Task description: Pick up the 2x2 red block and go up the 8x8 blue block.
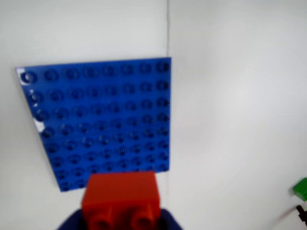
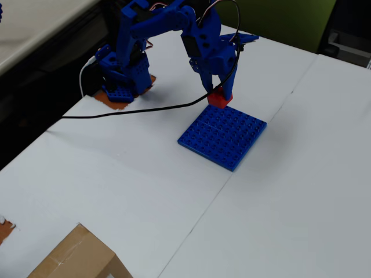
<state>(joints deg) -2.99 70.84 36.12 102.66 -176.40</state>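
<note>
pick done: blue hand [image 2: 222,92] pinching small bright red studded plastic brick [image 2: 219,99], held at far edge of flat blue studded baseplate [image 2: 223,136], centre of overhead view. left: move over plate, set down.

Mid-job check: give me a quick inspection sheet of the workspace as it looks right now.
Surface: white table, a seam line running across it.
Job's things: red block held at the far edge of the blue baseplate; baseplate studs bare.
Clutter: cardboard box at the bottom edge of the overhead view; small green item, unclear.
Hand: hand shut on the red block.
Cables: black cable trailing across the table.
Surroundings: green panel behind the table.
</note>
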